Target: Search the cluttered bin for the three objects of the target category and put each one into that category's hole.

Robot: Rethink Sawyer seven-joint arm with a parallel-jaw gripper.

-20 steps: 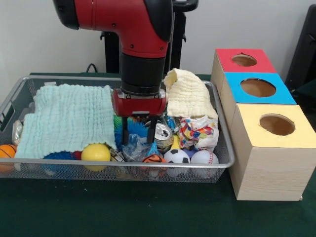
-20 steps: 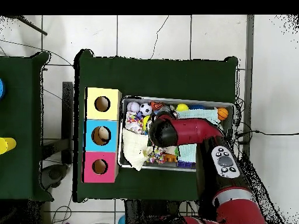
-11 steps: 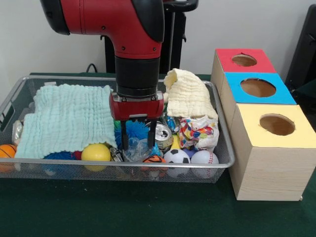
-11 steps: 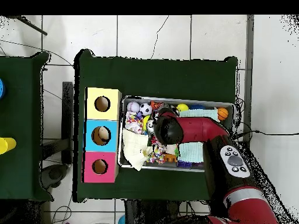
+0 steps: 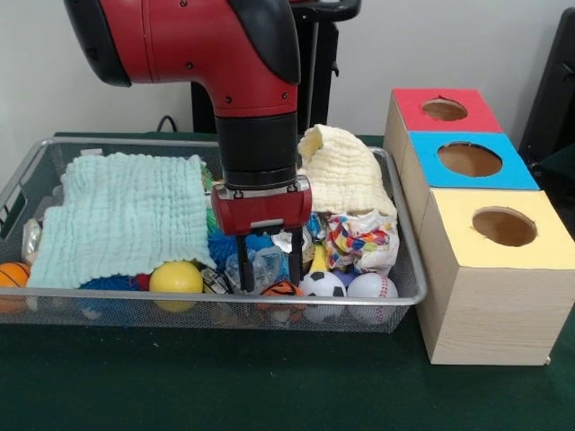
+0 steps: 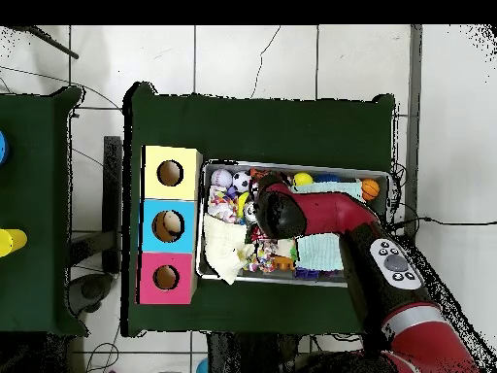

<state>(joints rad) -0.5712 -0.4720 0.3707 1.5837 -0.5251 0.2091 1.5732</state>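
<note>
gripper (image 5: 269, 277): low in the wire bin (image 5: 409, 269), fingers spread, one each side of a crumpled clear plastic bottle (image 5: 263, 266); can't tell if touching it.
bottle: near bin's front wall, btw. yellow ball (image 5: 174, 277) and soccer ball (image 5: 322, 284).
other items at front: orange striped ball (image 5: 281, 288) just below the fingertips, baseball (image 5: 371, 285) right of soccer ball, basketball (image 5: 12, 275) at far left corner.
cloths: light blue cloth (image 5: 121, 214) covers bin's left half; cream cloth (image 5: 346, 171) draped at right rear; multicolour patterned cloth (image 5: 359, 241) below it.
can: silver can (image 5: 304, 242) partly hidden behind gripper.
boxes: three wooden boxes right of bin, each w/ round hole on top; red box (image 5: 444, 109) farthest, blue box (image 5: 469, 160) mid, yellow box (image 5: 499, 229) nearest.
table (image 5: 269, 386): dark green cover; bin and boxes sit on it.
overhead: arm (image 6: 320, 216) lies across bin, hiding the gripper.
</note>
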